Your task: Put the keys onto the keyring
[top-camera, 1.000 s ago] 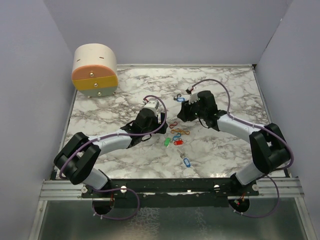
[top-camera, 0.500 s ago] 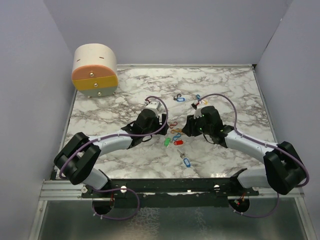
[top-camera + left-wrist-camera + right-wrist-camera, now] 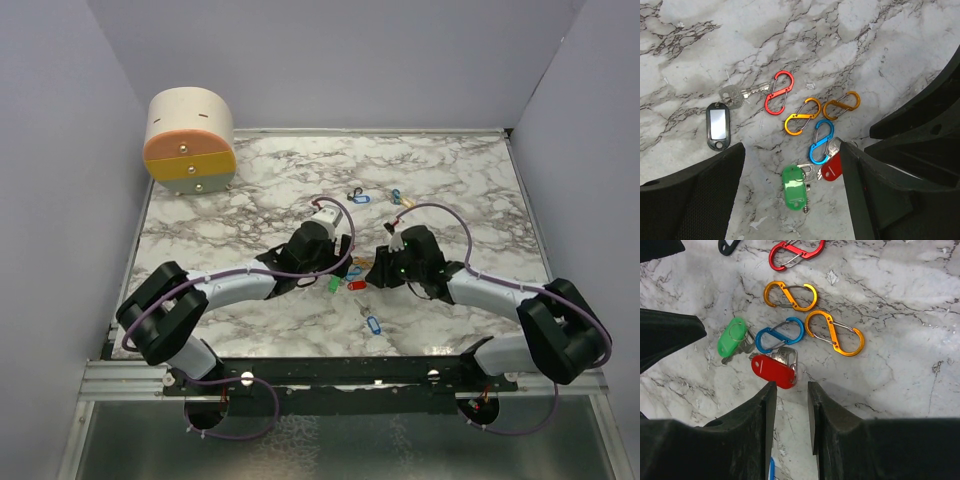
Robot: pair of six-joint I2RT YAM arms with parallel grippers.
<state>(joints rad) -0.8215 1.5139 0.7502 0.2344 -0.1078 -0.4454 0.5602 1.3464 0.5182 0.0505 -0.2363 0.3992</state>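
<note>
My right gripper (image 3: 790, 386) is empty, jaws narrowed to a slit, just beside the red key (image 3: 772, 371), which touches the blue clip (image 3: 780, 335). My left gripper (image 3: 791, 149) is spread wide and empty. My worry: pinching the clip along with the key, or the tag skidding off.

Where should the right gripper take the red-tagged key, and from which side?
Probably the red tag, pinched across its narrow width at a slant from the right. It lies flat with open marble along its near edge; the blue clip sits close beyond the far edge, so keep that finger tight.
</note>
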